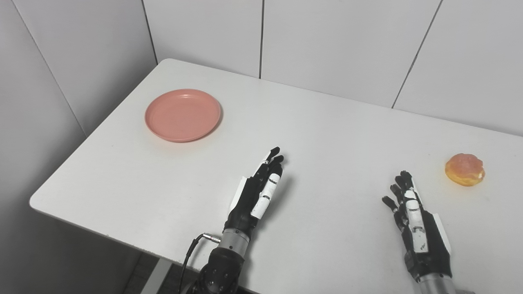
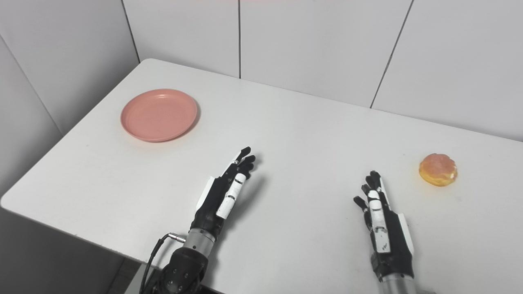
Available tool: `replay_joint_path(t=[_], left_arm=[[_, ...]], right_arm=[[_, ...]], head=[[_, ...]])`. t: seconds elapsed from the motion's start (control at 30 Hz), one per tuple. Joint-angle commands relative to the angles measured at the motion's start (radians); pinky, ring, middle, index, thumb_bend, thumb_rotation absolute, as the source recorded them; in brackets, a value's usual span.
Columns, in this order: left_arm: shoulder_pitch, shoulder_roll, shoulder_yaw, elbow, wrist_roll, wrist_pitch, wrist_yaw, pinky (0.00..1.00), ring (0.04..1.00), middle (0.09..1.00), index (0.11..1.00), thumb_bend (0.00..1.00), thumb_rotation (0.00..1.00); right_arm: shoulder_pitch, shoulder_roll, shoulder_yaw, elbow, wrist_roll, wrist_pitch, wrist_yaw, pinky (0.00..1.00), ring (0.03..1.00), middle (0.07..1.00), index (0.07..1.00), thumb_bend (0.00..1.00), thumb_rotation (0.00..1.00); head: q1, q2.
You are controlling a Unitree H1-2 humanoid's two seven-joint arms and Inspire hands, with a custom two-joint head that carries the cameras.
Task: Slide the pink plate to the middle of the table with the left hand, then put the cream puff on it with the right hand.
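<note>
A round pink plate (image 1: 183,114) lies empty at the far left of the white table (image 1: 318,134). A golden cream puff (image 1: 465,169) sits near the right edge. My left hand (image 1: 258,190) hovers over the front middle of the table, fingers stretched out and holding nothing, well to the right of and nearer than the plate. My right hand (image 1: 412,220) is at the front right, fingers extended and apart, empty, a short way to the left of and in front of the cream puff.
White wall panels (image 1: 327,41) stand close behind and to the left of the table. The table's rounded front left corner (image 1: 36,200) and front edge drop off beside my left forearm. A cable (image 1: 192,249) hangs at the left wrist.
</note>
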Motion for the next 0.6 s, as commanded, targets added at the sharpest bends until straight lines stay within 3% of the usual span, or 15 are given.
replay_joint_path(t=[0.0, 0.17, 0.57], left_arm=[[0.016, -0.020, -0.034, 0.023, 0.023, -0.005, 0.007, 0.87, 0.910, 0.920, 0.916, 0.48, 1.00], [0.011, -0.027, -0.053, 0.042, 0.033, -0.007, 0.032, 0.87, 0.912, 0.922, 0.917, 0.47, 1.00], [0.006, -0.017, -0.054, 0.046, 0.022, -0.007, 0.042, 0.87, 0.911, 0.919, 0.918, 0.49, 1.00]], right_arm=[[-0.015, -0.013, -0.010, 0.007, 0.010, -0.072, 0.007, 1.00, 1.000, 1.000, 1.000, 0.16, 1.00], [-0.014, -0.024, -0.010, 0.017, 0.014, -0.094, 0.012, 1.00, 1.000, 1.000, 1.000, 0.13, 1.00], [-0.013, 0.003, -0.003, -0.015, 0.022, -0.064, -0.001, 1.00, 1.000, 1.000, 1.000, 0.06, 1.00]], head=[[0.027, -0.021], [0.058, -0.042], [0.066, -0.053]])
